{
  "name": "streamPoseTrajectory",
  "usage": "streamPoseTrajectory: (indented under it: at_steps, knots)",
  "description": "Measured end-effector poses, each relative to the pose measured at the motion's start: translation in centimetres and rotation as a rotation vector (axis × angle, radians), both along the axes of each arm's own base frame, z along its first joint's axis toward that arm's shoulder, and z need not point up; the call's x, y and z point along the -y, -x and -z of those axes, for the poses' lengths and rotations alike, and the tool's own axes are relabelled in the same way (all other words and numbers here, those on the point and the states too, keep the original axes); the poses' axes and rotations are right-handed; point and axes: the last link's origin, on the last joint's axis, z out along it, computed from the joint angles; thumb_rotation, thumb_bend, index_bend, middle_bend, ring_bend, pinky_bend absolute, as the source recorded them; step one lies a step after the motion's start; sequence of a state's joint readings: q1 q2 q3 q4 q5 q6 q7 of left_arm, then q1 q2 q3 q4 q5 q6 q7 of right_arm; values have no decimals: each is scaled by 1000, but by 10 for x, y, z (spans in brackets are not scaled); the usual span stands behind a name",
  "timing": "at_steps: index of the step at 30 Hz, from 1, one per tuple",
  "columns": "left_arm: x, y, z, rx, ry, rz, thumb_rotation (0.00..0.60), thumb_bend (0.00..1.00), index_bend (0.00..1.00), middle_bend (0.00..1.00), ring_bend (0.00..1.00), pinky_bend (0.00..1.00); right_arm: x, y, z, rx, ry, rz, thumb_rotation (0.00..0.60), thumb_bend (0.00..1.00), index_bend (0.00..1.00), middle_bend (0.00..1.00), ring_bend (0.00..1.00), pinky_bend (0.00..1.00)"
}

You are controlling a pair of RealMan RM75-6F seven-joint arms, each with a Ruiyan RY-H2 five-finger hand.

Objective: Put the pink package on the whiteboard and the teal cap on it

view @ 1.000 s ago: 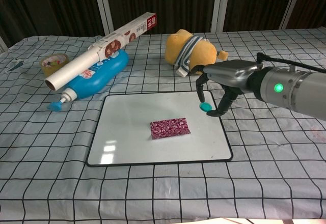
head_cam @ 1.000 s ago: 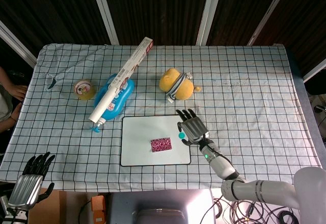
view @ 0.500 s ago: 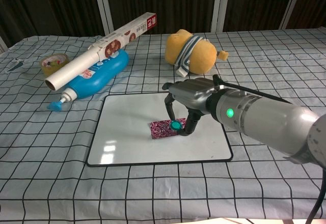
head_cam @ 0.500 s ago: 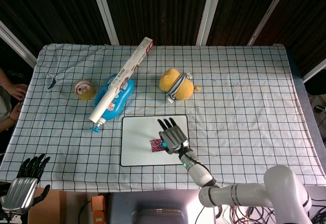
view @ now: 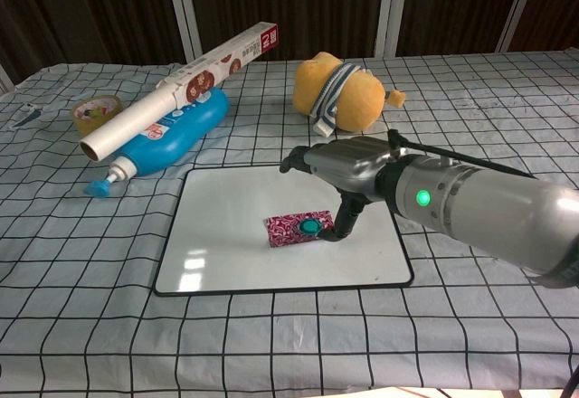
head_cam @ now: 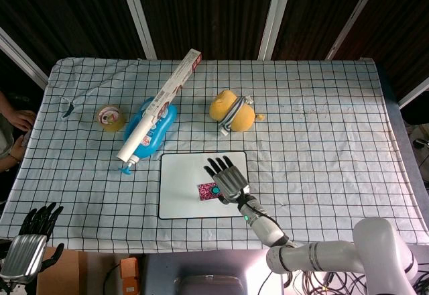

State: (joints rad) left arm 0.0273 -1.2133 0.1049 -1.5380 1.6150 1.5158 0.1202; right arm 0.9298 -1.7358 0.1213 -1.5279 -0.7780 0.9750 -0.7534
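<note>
The pink package [view: 291, 230] lies flat near the middle of the whiteboard [view: 226, 235]. The teal cap [view: 311, 227] rests on the package's right half. My right hand [view: 351, 167] hovers just right of it, fingers lifted and spread, the thumb pointing down with its tip at the cap's edge. From the head view the right hand [head_cam: 228, 180] covers part of the package [head_cam: 205, 190], with the cap [head_cam: 216, 190] showing at its edge on the whiteboard [head_cam: 177, 188]. My left hand [head_cam: 30, 248] hangs empty off the table's near left corner, fingers apart.
Behind the board lie a long cling-film box [view: 181, 77] resting on a blue bottle [view: 167, 136], a tape roll [view: 95, 108] at the far left, and a yellow plush toy [view: 339, 90] behind my right hand. A checked cloth covers the table.
The right hand carried the teal cap leftward from the board's right edge to the package, set it down there, and lifted its fingers off it. The left hand barely moved.
</note>
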Motion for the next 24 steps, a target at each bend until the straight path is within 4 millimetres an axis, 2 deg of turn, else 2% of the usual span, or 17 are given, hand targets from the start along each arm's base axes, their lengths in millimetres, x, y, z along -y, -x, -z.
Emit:
streamPoseTrajectory:
  at_steps: [3, 5, 7, 8, 10, 14, 18, 24]
  knots:
    - [2, 2, -4, 2, -21, 6, 600, 367, 0, 0, 0, 0, -7, 12, -19, -1, 43, -44, 600, 219, 87, 0, 0, 0]
    - [2, 4, -8, -10, -51, 14, 600, 370, 0, 0, 0, 0, -16, 30, -39, -11, 90, -78, 600, 219, 82, 0, 0, 0]
    - [2, 6, -13, -25, -86, 24, 600, 371, 0, 0, 0, 0, -28, 54, -62, -27, 144, -96, 600, 219, 80, 0, 0, 0]
    - [2, 6, -15, -29, -99, 29, 600, 371, 0, 0, 0, 0, -39, 75, -83, -38, 195, -102, 600, 219, 79, 0, 0, 0]
    - [2, 7, -17, -29, -114, 33, 600, 370, 0, 0, 0, 0, -54, 97, -104, -46, 245, -99, 600, 219, 77, 0, 0, 0]
    - [2, 8, -19, -27, -120, 37, 600, 371, 0, 0, 0, 0, -101, 152, -157, -78, 345, -26, 600, 219, 75, 0, 0, 0]
    - [1, 11, -19, -17, -125, 42, 600, 371, 0, 0, 0, 0, -127, 183, -184, -67, 430, 36, 600, 219, 75, 0, 0, 0]
    - [0, 5, -13, -10, -99, 86, 600, 371, 0, 0, 0, 0, -151, 219, -210, 121, 505, 116, 600, 219, 87, 0, 0, 0]
